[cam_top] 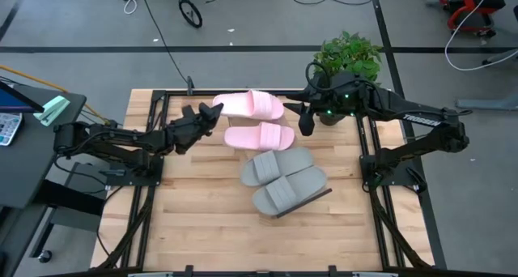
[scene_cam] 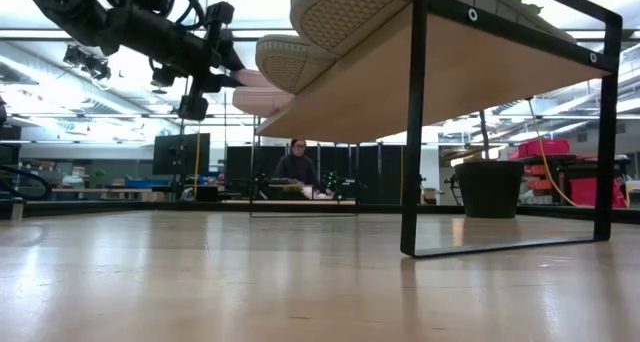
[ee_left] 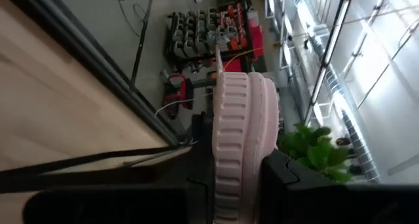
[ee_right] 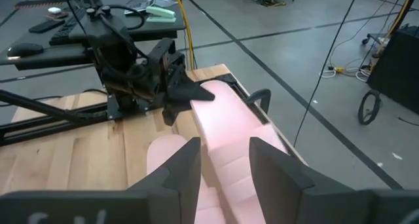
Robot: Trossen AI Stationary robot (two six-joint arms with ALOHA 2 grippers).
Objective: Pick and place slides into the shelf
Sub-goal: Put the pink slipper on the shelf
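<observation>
On the raised wooden shelf lie two grey slides and a pale pink slide. A second pink slide lies flat, strap up, just beyond them toward the table's far edge. My left gripper is shut on its left end. My right gripper hovers open near the slide's right end. In the right wrist view its fingers stand above the slide on either side, touching nothing. My left gripper pinches the far pink slide's left end between its two fingers, one above and one below its thickness; the ribbed sole shows between them. The fingers come in level from the table's left, along the slide. Whether the slide rests on the shelf I cannot tell.
A potted plant stands at the table's far right, just behind my right arm. Black frame rails run along the table's left and right sides. The near half of the plank tabletop is bare wood. A person sits far behind the table.
</observation>
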